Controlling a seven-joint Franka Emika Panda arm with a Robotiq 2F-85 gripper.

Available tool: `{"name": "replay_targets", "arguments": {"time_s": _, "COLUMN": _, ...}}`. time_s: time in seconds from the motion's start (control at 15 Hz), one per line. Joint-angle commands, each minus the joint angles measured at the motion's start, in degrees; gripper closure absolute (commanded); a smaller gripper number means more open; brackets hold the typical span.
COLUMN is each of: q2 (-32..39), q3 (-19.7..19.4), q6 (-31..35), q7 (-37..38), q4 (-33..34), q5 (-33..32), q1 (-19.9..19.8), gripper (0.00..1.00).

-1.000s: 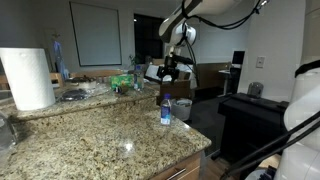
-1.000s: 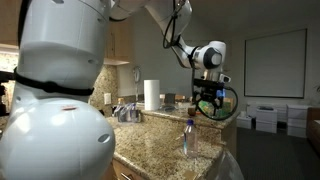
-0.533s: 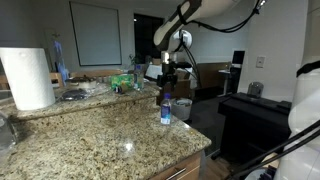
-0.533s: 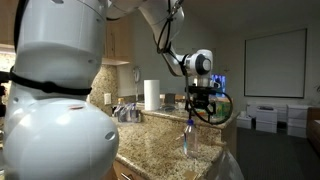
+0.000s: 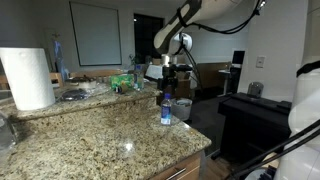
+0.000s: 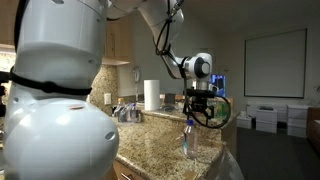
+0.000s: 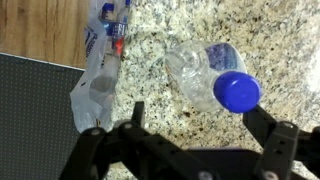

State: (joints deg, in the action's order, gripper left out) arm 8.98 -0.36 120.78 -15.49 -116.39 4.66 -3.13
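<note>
Gripper [image 5: 167, 82], wide open and empty, is now hovering right above the bottle [image 5: 166, 108] after swinging in, bringing the cap roughly between its jaws.

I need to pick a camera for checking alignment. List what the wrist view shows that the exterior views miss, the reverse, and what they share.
Only the wrist view: the bottle seen from above, its blue cap off-centre toward one finger of the gripper, and a crumpled wrapper at the counter's edge.
Only an exterior view: the paper towel roll, the arm, and the gripper hanging above the bottle.
Both: the bottle upright on the granite counter, with the gripper open and holding nothing.
</note>
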Motion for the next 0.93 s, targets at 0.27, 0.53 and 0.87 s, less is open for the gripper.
{"name": "replay_targets", "arguments": {"time_s": 0.27, "q2": -2.61, "q3": 1.15, "q6": -2.13, "q7": -3.26, "q4": -1.65, "q5": 4.03, "q1": 0.01, "gripper": 0.0}}
{"name": "replay_targets", "arguments": {"time_s": 0.53, "q2": -3.45, "q3": 0.55, "q6": -7.09, "q7": -1.03, "q4": -1.26, "q5": 1.21, "q1": 0.32, "gripper": 0.33}}
{"name": "replay_targets", "arguments": {"time_s": 0.87, "q2": -4.5, "q3": 0.09, "q6": -7.58, "q7": -0.52, "q4": -1.23, "q5": 0.57, "q1": 0.5, "gripper": 0.67}}
